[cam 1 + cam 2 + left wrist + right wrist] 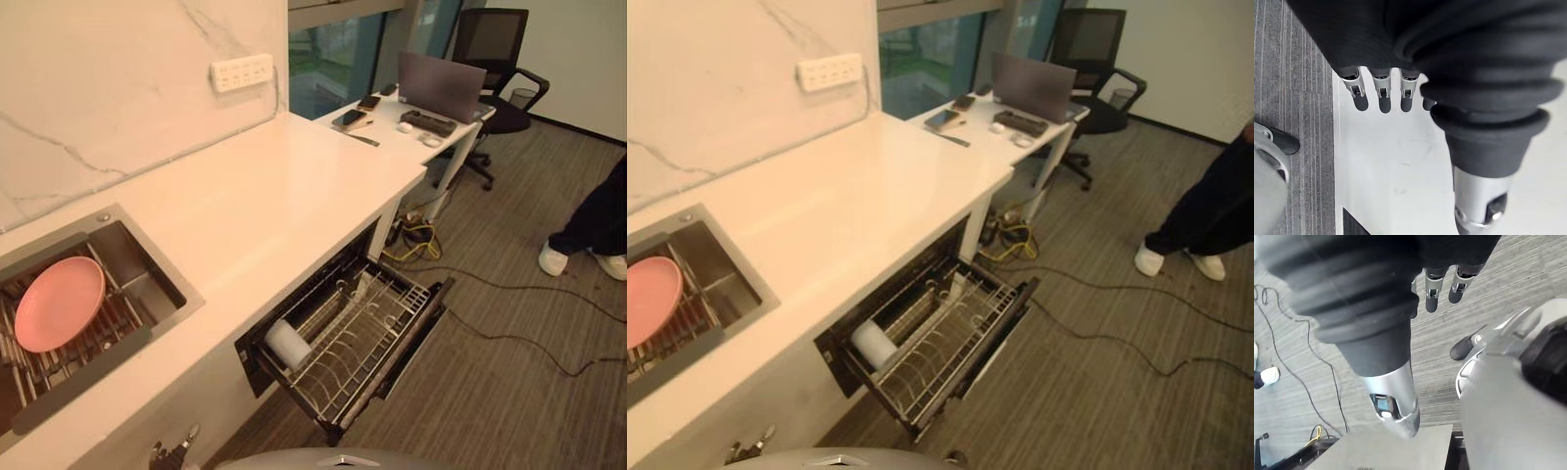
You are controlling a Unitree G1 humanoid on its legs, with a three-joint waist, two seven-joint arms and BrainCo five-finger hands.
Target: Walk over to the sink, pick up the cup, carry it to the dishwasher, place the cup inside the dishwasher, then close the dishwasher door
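Since the white cylindrical cup [287, 343] already lies in the wire rack of the open dishwasher [367, 338], apparently on its side at the rack's inner end near the cabinet face, neither hand has anything to carry. The left hand [1382, 90] hangs with its fingers straight and relaxed over the pale cabinet front and the grey carpet, grasping nothing. The right hand [1432, 296] hangs the same way over the carpet, fingers loose and empty. I judge that both are kept low and clear of the rack so the closing push can be set up without knocking the cup.

The dishwasher sits pulled out from under the white stone worktop [265, 196], its dark front panel [411, 338] sticking into the walkway. What is left of the task looks to be shutting it.

The steel sink [147, 274], set into the worktop to the robot's left, holds a round pink plate [59, 302] leaning on its rack, and no cup. A white socket strip [241, 71] is fixed to the marble wall.

Beyond the worktop stands a white desk [392, 132] with an open grey laptop [441, 86], and a black office chair [495, 44] behind it. Black cables [509, 289] trail across the carpet close to the panel's outer end, and a person in dark trousers and white shoes [554, 259] stands well apart. Neither seems to block the closing path.
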